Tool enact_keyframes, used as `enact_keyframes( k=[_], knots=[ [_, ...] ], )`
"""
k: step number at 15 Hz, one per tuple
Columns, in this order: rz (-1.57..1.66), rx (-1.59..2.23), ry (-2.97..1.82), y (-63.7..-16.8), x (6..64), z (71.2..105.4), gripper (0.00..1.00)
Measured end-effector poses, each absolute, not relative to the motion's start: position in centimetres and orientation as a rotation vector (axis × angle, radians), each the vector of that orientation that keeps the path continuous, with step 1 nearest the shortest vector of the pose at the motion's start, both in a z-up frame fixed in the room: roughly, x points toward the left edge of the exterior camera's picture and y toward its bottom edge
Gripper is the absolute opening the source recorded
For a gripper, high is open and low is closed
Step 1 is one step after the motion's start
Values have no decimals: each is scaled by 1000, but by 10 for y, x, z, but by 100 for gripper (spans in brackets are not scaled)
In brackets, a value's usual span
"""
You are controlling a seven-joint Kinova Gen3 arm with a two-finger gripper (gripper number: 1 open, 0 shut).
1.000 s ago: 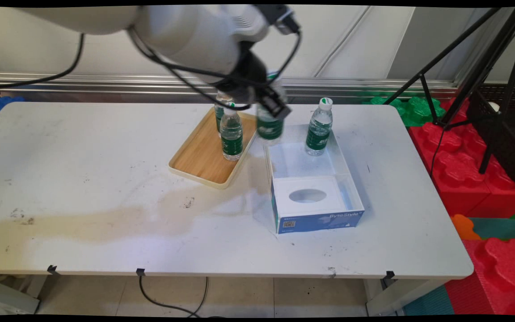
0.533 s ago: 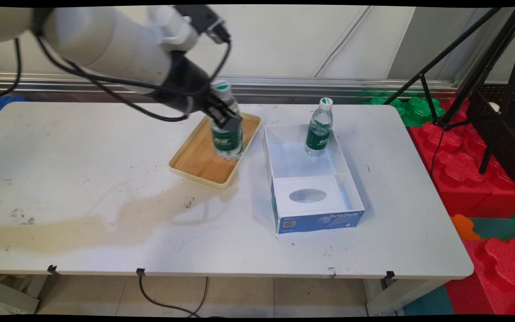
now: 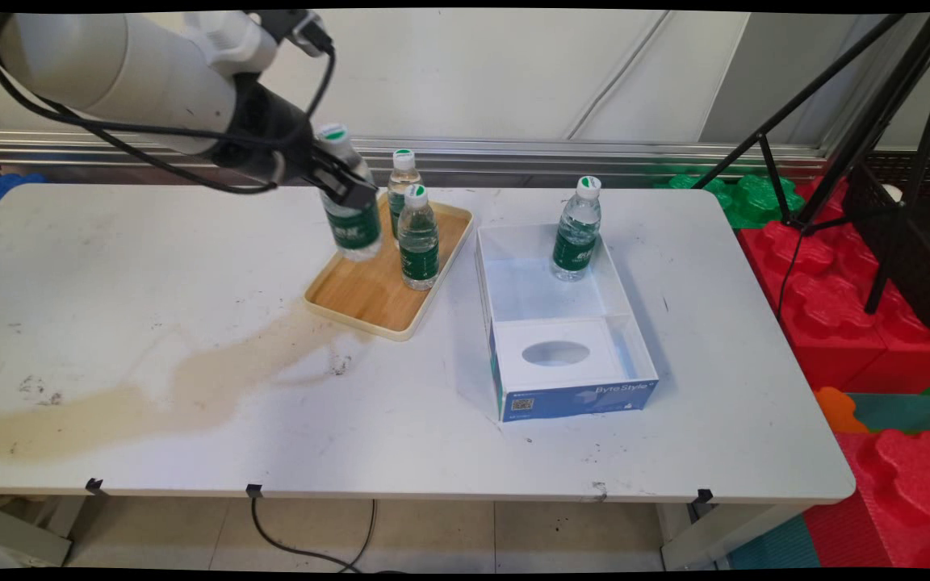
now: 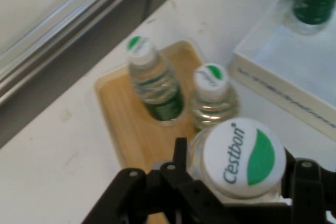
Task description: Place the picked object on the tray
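Pinched between the fingers (image 3: 349, 187), a water bottle (image 3: 349, 218) has been carried leftward from beside the open box (image 3: 566, 323) and is now held over the wooden tray's (image 3: 368, 294) left edge, beside two standing bottles (image 3: 417, 238).

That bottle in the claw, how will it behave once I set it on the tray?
The held bottle looks tall, narrow and slightly tilted, so probably tippy. Full of water, it is likely heavy for its size. The claw grips smooth plastic near the neck, so it may swing or slip.
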State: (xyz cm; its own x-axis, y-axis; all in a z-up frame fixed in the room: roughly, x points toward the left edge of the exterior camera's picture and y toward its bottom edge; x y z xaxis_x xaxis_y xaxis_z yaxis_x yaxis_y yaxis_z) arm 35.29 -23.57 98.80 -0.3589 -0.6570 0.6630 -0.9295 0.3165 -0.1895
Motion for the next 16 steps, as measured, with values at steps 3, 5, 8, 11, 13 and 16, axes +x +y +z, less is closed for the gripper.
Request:
enact_keyframes(
  k=[3, 5, 8, 11, 13, 16],
  knots=[
    [810, 1459, -2072, -246, 375, 986, 0],
    [829, 1492, -2056, -256, 390, 984, 0],
    [839, 1519, -2057, -269, 403, 978, 0],
    [842, 1531, -2081, -287, 415, 969, 0],
    [836, 1531, -2105, -301, 419, 960, 0],
    [819, 1521, -2146, -322, 421, 945, 0]
  ],
)
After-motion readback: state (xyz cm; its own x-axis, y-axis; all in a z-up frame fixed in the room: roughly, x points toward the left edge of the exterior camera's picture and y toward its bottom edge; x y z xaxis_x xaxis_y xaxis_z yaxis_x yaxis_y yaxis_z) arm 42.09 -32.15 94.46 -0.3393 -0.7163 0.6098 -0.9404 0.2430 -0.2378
